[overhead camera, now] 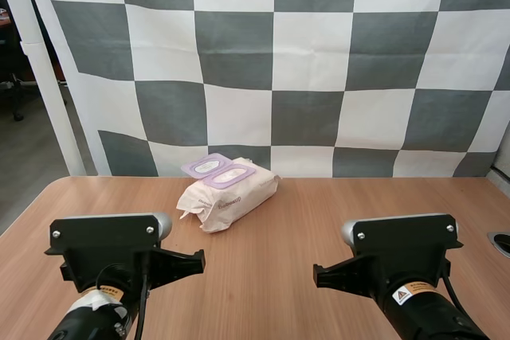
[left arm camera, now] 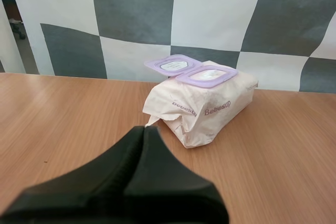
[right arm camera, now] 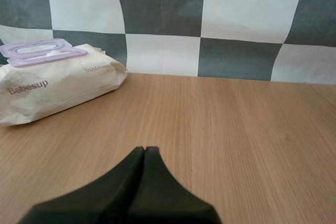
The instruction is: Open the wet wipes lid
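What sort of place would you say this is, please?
Probably a robot test bench: a wooden table bears one wipes pack, lid open, and the left tool and right tool, both shut, point across it.

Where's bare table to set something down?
Bare table right of the wet wipes pack to the right edge, left of it to the left edge, and the strip between it and the left arm and right arm. Tight only behind the pack, at the far edge.
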Controlling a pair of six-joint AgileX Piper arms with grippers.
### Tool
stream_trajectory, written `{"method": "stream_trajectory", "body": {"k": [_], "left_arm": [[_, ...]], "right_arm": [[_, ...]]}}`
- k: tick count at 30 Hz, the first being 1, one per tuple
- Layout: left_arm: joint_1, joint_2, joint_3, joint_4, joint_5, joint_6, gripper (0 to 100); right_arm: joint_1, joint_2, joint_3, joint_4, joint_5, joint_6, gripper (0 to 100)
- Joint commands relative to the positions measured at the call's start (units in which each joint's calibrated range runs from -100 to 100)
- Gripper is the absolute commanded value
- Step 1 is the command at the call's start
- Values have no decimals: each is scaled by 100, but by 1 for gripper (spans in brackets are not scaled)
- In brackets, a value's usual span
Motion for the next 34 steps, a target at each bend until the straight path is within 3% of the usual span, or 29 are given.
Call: {"method": "stream_trajectory", "body": {"k": [1,34], "left_arm": [[-3,0,0,-5,8,-4,0],[-13,0,0,-5,-69,34,0]], "right_arm": [[1,0,0,2,1,52,0],[-9,0,0,41,1,171,0]]}}
